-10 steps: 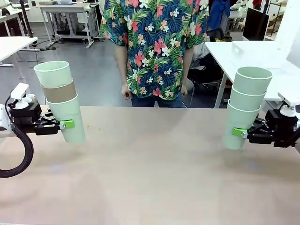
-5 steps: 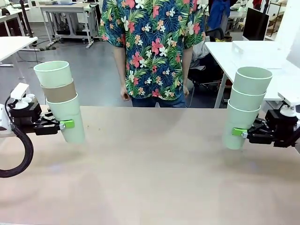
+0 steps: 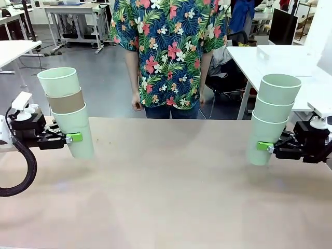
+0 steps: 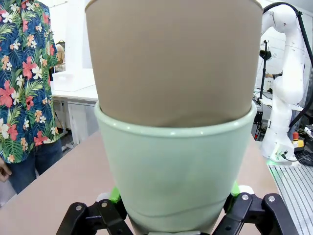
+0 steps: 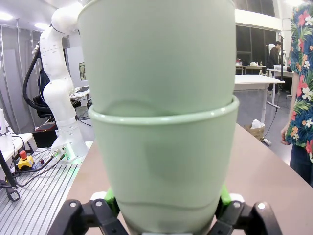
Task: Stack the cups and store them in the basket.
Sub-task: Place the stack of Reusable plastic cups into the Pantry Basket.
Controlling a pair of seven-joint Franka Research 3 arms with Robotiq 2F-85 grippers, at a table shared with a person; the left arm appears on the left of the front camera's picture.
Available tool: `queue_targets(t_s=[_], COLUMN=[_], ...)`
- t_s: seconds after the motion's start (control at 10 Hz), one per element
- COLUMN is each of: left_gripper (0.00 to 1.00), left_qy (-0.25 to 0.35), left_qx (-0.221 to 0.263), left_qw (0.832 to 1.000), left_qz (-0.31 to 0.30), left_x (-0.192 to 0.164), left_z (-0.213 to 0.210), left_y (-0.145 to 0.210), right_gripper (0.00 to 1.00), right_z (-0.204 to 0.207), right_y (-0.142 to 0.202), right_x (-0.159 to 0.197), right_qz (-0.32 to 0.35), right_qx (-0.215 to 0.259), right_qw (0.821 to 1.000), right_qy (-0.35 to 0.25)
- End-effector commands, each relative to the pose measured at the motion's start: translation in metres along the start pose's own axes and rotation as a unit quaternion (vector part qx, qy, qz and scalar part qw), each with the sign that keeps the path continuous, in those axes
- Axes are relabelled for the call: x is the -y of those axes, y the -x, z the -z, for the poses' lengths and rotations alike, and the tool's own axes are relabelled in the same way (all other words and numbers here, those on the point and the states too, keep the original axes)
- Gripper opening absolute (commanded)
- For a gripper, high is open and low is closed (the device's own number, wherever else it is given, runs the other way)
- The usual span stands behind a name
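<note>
The left gripper (image 3: 75, 138) reaches in sideways at the table's left edge, its green pads (image 4: 115, 195) clamped on the lowest cup of the left stack (image 3: 67, 111). That stack counts three: a mint bottom cup (image 3: 78, 134) in the grip, a brown cup (image 3: 65, 102) nested in it, and a mint top cup (image 3: 58, 82) nested in that. The stack tilts, its mouth leaning towards the robot's left. In the left wrist view the jaws press both sides of the mint cup low on its wall, and the brown one rises out of its rim.

At the right edge the right gripper (image 3: 263, 147) is closed in the same way round the lowest cup of the right stack (image 3: 272, 116): three mint cups, one inside another, leaning slightly to the robot's right.

That makes six cups, five mint and one brown, in two stacks of three. The stacks are well apart, with the bare table (image 3: 166, 181) between them. Both seem held clear of the table top, though the front view does not settle it.

At the far side a person (image 3: 168, 52) in a flowered shirt stands with arms hanging. One hand (image 3: 138, 104) is loosely curled and holds nothing; the other hand (image 3: 203, 98) also hangs free, touching nothing
</note>
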State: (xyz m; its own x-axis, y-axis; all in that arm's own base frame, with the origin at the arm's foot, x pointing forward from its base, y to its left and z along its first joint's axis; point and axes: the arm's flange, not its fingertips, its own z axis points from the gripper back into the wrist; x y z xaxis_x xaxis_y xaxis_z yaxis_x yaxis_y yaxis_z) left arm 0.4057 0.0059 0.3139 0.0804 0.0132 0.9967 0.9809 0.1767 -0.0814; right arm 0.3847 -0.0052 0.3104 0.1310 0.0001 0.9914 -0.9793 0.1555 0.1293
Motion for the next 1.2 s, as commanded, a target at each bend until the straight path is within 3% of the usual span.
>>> queue_targets(t_s=[0.0,1.1], left_gripper=[0.87,0.87], left_qy=[0.001,0.001], left_qx=[0.002,0.002], left_qw=[1.0,1.0], left_qz=[0.004,0.004], left_x=[0.0006,0.0006], left_z=[0.0006,0.0006], left_y=[-0.0044,-0.0044], right_gripper=[0.85,0.85], right_z=[-0.0005,-0.0005], right_y=[-0.0049,-0.0049], right_x=[-0.0001,-0.0001], right_qz=[-0.005,-0.005], right_qx=[0.001,0.001], right_qw=[1.0,1.0], right_qy=[0.002,0.002])
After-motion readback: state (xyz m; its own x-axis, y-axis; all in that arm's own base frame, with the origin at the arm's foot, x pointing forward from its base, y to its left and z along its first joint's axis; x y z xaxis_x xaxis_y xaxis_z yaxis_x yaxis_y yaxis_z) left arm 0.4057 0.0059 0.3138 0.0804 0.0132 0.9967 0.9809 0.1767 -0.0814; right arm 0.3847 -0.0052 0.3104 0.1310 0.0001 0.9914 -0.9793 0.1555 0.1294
